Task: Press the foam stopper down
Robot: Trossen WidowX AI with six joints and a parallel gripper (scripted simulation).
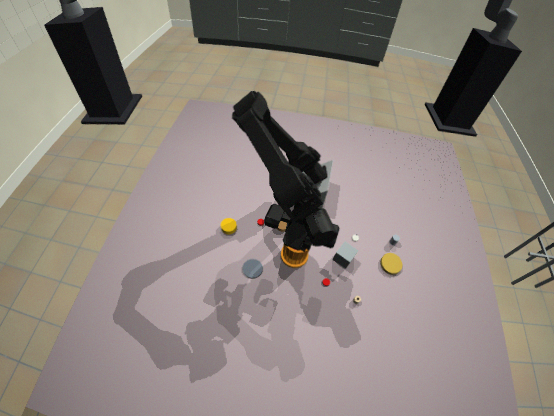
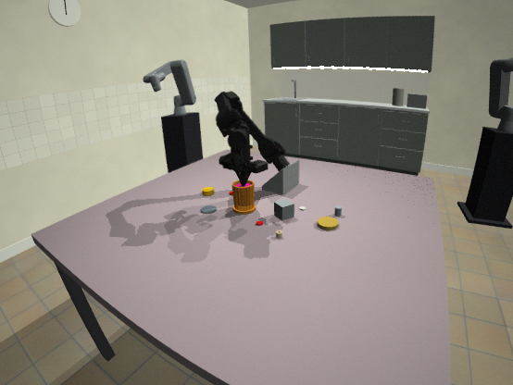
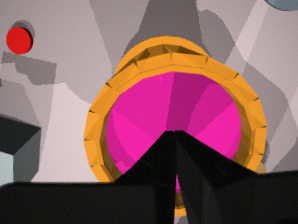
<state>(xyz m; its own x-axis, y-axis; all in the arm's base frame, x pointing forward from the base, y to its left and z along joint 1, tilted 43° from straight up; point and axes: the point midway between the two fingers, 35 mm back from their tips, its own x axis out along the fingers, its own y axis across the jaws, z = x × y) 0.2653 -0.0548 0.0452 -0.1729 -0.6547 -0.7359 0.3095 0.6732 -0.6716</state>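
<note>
The foam stopper is magenta and sits inside the orange jar, which stands upright on the mauve table, roughly at its middle and just in front of the arm's base. Only the wrist view shows the stopper's full face: a faceted pink disc ringed by the jar's ribbed orange rim, the pink surface lying inside and below that rim. The exterior view shows only a thin pink sliver at the jar's mouth; the top view shows none of it, since the arm covers the opening and leaves just the jar's lower side exposed.

The gripper has its fingers brought fully together with nothing between them, forming a single dark wedge whose tip rests over the stopper's centre. In the exterior view the gripper points straight down into the jar's mouth. Whether the tip bears on the foam cannot be told from the wrist view alone.

Around the jar lie:
- a grey disc, near its left in the top view
- a grey cube, to its right
- a red dot, between them in front

A yellow disc lies further right, well apart.
</note>
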